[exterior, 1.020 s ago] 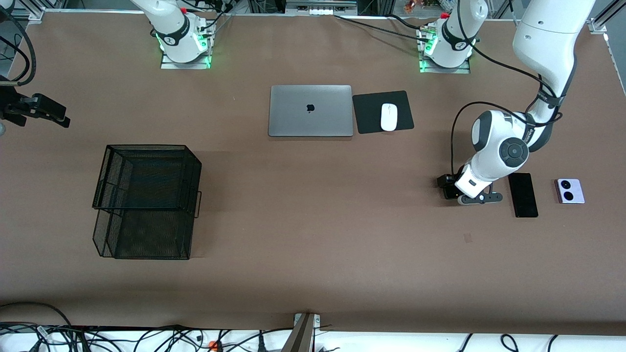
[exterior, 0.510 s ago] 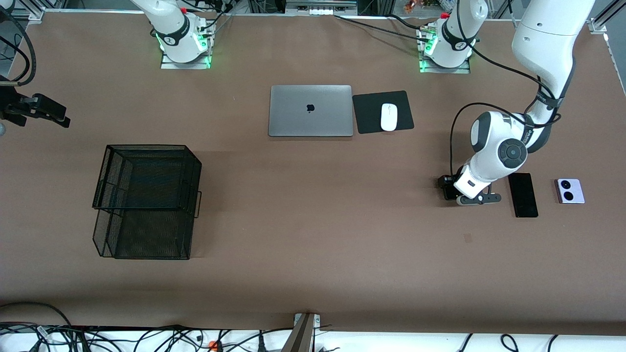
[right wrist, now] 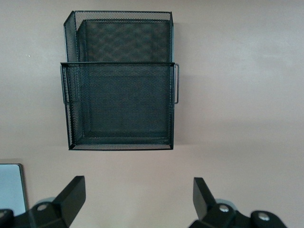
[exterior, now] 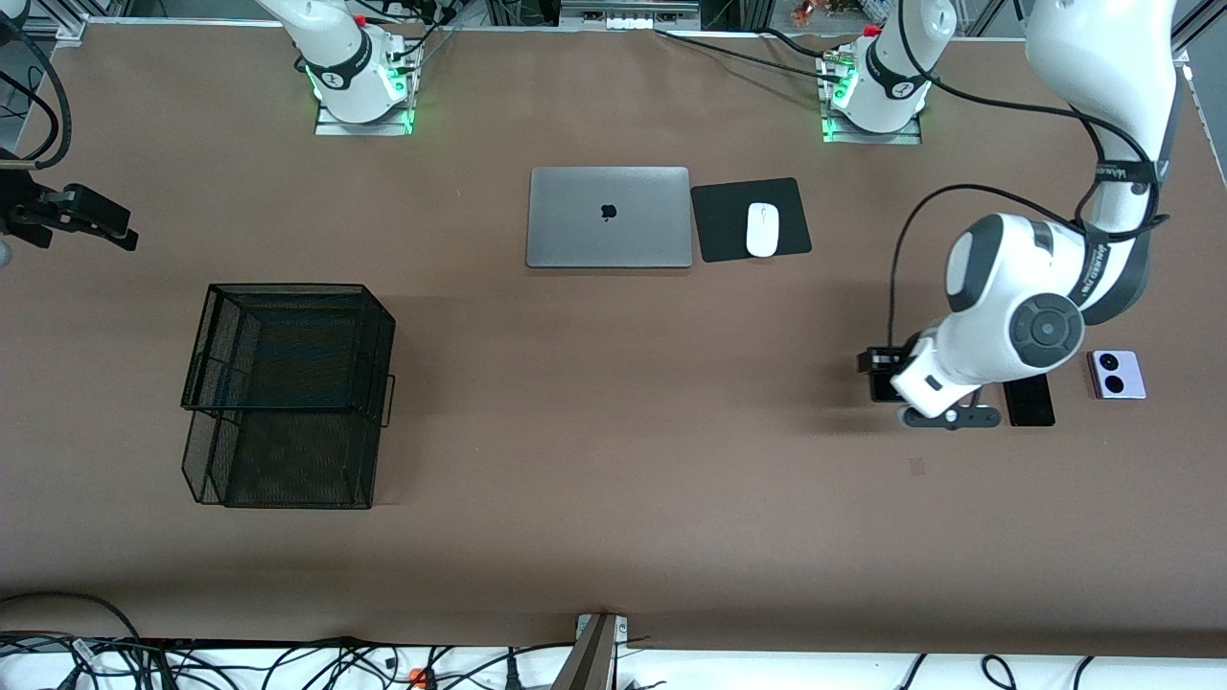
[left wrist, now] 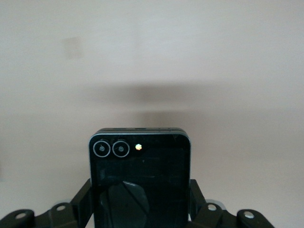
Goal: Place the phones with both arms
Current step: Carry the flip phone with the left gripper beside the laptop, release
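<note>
Your left end effector (left wrist: 140, 209) clamps the flip phone (left wrist: 139, 175) above bare surface (exterior: 671, 431), right of the front frame, beside the slab (exterior: 1030, 402) and lavender phone (exterior: 1117, 374). Your right end effector (right wrist: 137, 199) waits wide over the basket (right wrist: 118, 80).

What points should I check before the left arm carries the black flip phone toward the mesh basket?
1. Grip: the left gripper is shut on the black flip phone, one finger on each side. Ok.
2. Lift: a shadow lies on the table under the phone, so it seems raised. Ok.
3. Other phones: the slim black phone and the lavender phone lie on the table beside the left arm's wrist. Ok.
4. Receiver: the right gripper is open above the mesh basket. Ok.
5. Basket contents: no phone seen inside. Ok.
</note>
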Robot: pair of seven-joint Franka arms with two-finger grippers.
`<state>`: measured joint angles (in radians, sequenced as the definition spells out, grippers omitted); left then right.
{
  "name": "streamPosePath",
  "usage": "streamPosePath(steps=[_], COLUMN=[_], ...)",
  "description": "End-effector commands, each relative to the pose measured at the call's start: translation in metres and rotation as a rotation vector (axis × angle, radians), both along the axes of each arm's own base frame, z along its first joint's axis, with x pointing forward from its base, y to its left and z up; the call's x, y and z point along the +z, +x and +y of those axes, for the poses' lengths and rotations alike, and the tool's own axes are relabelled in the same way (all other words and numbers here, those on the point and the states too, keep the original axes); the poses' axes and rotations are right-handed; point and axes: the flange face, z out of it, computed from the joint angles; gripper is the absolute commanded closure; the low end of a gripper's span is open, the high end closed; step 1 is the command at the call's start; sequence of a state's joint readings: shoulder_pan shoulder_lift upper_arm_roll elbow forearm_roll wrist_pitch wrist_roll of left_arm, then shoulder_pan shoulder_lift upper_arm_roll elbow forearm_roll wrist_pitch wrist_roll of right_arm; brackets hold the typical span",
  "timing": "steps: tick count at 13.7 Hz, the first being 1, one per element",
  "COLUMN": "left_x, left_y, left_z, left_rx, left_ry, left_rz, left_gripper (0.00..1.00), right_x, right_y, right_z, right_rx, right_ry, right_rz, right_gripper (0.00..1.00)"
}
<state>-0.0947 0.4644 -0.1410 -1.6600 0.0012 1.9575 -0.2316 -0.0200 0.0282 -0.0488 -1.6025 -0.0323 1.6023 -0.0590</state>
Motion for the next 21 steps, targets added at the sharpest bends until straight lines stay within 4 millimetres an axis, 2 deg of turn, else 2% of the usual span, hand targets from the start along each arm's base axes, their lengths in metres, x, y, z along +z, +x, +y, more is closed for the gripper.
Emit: streamPosePath(steps=[1,2,4,5,8,11,13,14,15,16,19,20,21], left_x=[-0.026,-0.030,-0.047,-0.058,-0.101,-0.135,-0.146,-0.150,-0.152,-0.153,-0.137,-0.118,-0.099], left_y=[0.001,-0.001,-0.009,-0.015,-0.039,-0.062,-0.079,-0.082,-0.084,-0.085,-0.078,-0.073,-0.062], left_z=[-0.097,-0.141,-0.208,-0.235,-0.297,-0.337,-0.354,-0.356,-0.357,-0.357,-0.352,-0.345,-0.327], left_rx=[0.018,0.027,0.090,0.106,0.121,0.155,0.127,0.120,0.119,0.116,0.126,0.138,0.155], left_ry=[-0.048,-0.045,-0.043,-0.055,-0.106,-0.143,-0.139,-0.133,-0.131,-0.130,-0.131,-0.119,-0.076], left_rz=[0.036,0.026,0.011,-0.014,-0.093,-0.141,-0.140,-0.137,-0.134,-0.134,-0.145,-0.140,-0.115], left_gripper=[0.70,0.70,0.70,0.70,0.70,0.69,0.69,0.67,0.54,0.01,0.00,0.00,0.00], right_x=[0.003,0.003,0.003,0.003,0.003,0.003,0.003,0.003,0.003,0.003,0.003,0.003,0.003], right_y=[0.000,0.000,0.000,0.000,0.000,0.000,0.000,0.000,0.000,0.000,0.000,0.000,0.000], right_z=[0.001,0.002,0.001,0.001,0.002,0.002,0.002,0.002,0.002,0.002,0.002,0.002,0.002], right_rx=[0.013,0.015,0.013,0.013,0.015,0.013,0.015,0.013,0.016,0.015,0.015,0.017,0.015], right_ry=[0.015,0.015,0.015,0.015,0.015,0.015,0.015,0.015,0.015,0.015,0.015,0.015,0.015], right_rz=[-0.006,-0.006,-0.005,-0.005,-0.005,-0.003,-0.005,-0.003,-0.003,-0.003,-0.003,-0.004,-0.005], right_gripper=[0.00,0.00,0.00,0.00,0.00,0.00,0.00,0.00,0.00,0.00,0.00,0.00,0.00])
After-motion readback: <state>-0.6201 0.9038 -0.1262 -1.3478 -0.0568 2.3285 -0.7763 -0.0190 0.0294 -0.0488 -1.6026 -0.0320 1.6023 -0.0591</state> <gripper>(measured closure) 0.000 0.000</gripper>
